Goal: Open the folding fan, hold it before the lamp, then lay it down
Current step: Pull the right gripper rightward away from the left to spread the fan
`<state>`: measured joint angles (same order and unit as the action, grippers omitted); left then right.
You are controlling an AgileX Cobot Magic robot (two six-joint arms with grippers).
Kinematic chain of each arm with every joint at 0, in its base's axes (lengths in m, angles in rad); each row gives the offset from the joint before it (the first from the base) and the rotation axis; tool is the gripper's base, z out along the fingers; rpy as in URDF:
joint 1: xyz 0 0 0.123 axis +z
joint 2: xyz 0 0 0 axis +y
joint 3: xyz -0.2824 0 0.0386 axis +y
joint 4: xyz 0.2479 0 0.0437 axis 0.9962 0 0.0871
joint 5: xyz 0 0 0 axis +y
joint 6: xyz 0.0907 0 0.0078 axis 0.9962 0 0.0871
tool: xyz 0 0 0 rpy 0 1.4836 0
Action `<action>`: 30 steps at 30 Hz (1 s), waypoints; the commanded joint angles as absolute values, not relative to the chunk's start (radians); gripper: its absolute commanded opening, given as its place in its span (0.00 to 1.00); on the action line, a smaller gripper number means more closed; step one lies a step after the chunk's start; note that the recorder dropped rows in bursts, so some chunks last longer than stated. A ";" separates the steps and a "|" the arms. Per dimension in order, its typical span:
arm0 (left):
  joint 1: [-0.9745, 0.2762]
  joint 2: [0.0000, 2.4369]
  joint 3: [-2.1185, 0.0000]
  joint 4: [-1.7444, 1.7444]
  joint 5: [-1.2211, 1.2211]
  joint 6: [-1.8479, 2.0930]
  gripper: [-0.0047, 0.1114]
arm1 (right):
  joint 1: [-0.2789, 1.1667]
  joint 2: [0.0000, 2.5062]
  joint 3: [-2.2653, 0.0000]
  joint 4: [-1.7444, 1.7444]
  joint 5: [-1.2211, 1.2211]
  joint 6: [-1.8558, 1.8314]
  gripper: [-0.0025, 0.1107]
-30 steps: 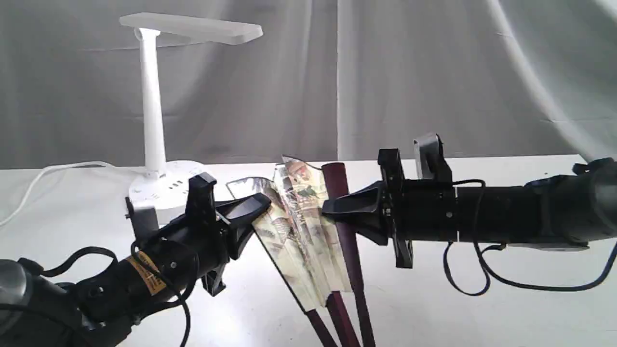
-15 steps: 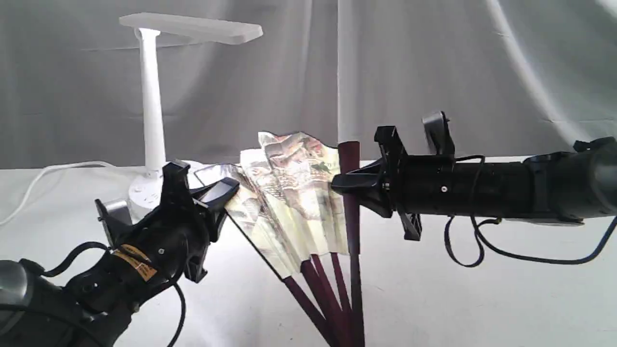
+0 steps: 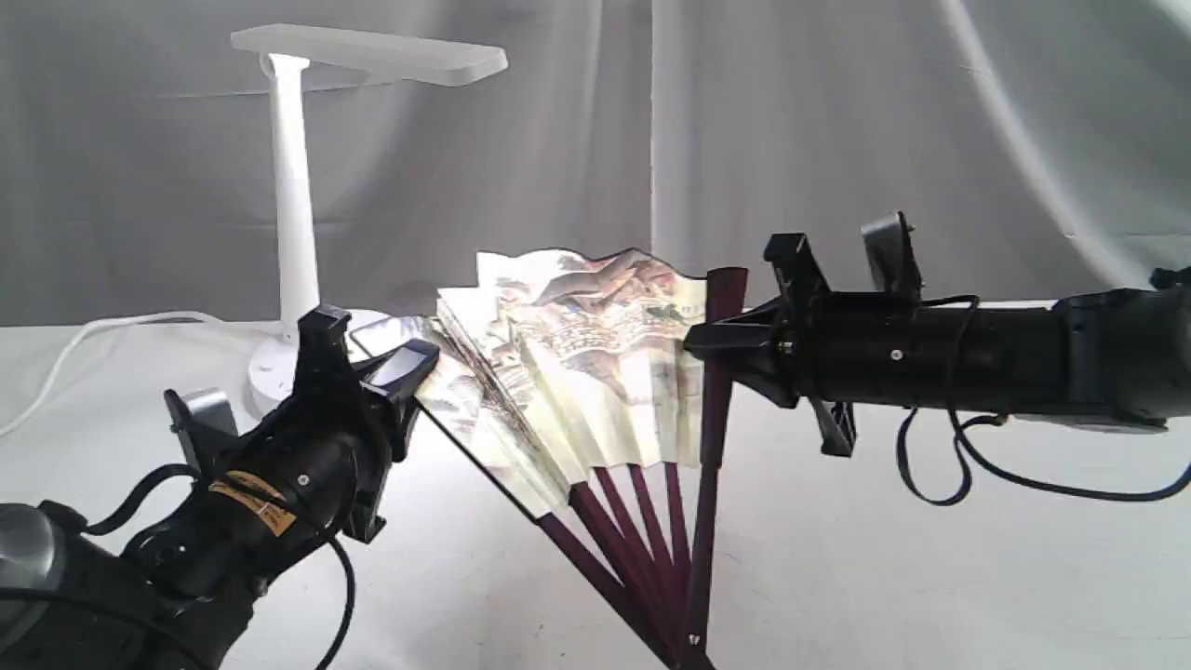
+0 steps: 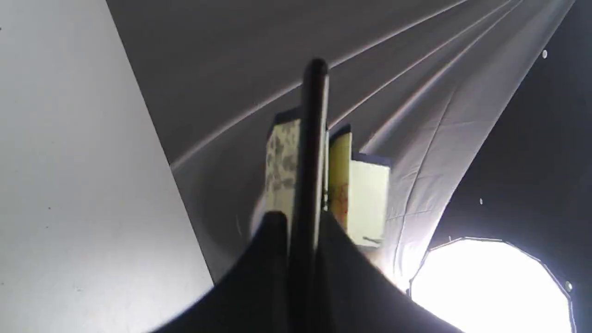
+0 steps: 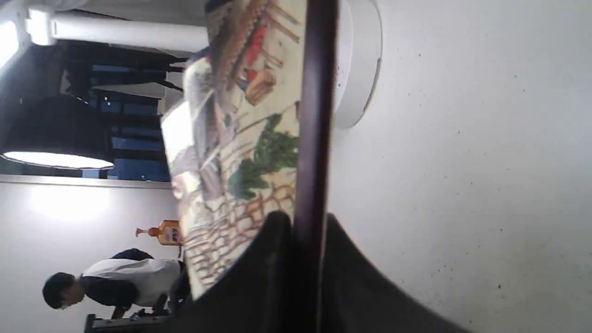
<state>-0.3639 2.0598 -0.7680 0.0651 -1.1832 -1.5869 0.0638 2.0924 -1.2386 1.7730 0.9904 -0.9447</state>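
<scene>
The folding fan [image 3: 577, 363] is held up partly spread between both arms, its painted cream leaf facing the exterior camera and its maroon ribs meeting low at the pivot. My left gripper [image 3: 409, 363] is shut on the left outer rib [image 4: 311, 152]. My right gripper [image 3: 709, 342] is shut on the right outer rib [image 5: 311, 120], which stands nearly upright. The white lamp [image 3: 296, 200] stands behind and to the left, its base [image 5: 358, 64] partly hidden by the fan and the left gripper.
The lamp's white cord [image 3: 84, 340] trails left across the white table [image 3: 930, 577]. A grey curtain [image 3: 791, 140] hangs behind. A person [image 5: 106, 282] shows in the right wrist view's background.
The fan has spread wider and risen. My right gripper moved right and up with its rib, while my left gripper drew left with the other rib.
</scene>
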 commanded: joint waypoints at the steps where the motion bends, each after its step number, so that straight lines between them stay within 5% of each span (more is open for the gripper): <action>1: -0.360 2.049 -0.759 -0.032 -1.221 -1.618 0.04 | 0.002 2.089 -1.236 1.744 1.081 -0.990 0.02; 15: -0.360 2.049 -0.687 -0.160 -1.221 -1.627 0.04 | -0.249 2.089 -1.232 1.692 1.179 -0.921 0.02; 30: -0.400 2.047 -0.604 -0.216 -1.221 -1.704 0.04 | -0.351 2.093 -1.055 1.659 1.165 -0.939 0.02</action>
<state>-0.4040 2.0598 -0.6171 -0.1425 -1.1969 -1.6610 -0.3338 2.0974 -1.0728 1.6916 1.1822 -0.8818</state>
